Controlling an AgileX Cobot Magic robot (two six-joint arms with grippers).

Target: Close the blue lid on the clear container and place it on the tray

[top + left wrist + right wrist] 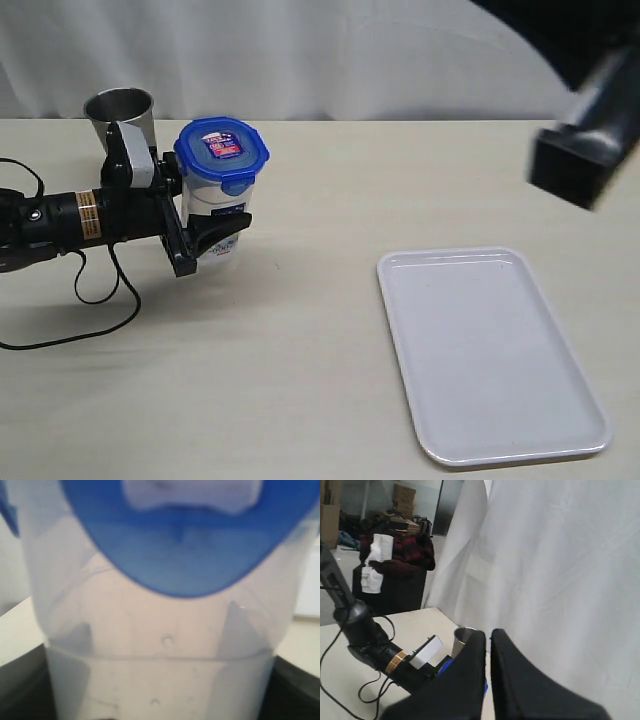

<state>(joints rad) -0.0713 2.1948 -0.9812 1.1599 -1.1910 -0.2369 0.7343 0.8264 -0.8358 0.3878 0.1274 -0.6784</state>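
Exterior view first: the left hand (214,236) reaches in flat above the surface (300,380), and its dark fingers (186,245) sit on either side of the clear container (212,205), closed in against its lower half. The container stands upright on the surface. The blue lid (222,151) sits on top of it, just above the hand, sticker facing up. One flap on the near side looks folded down against the wall, but I can't tell whether it is latched.

In the left wrist view, the container (160,675) fills nearly everything, with the lid (190,555) a blue blur over it. Dark fingers (297,690) show at both lower corners, hugging the clear wall.

A grey steel cup (120,112) stands just behind the left hand's wrist, close to the container but apart from it.

The right hand (582,160) hangs high and blurred, well apart from the container. Its own camera shows the right hand (488,632) with its fingers drawn almost together, only a slit between them and nothing held.

The tray (490,440) lies flat on the surface, well out beyond the left hand's fingertips and nearer the right hand, lower than it.
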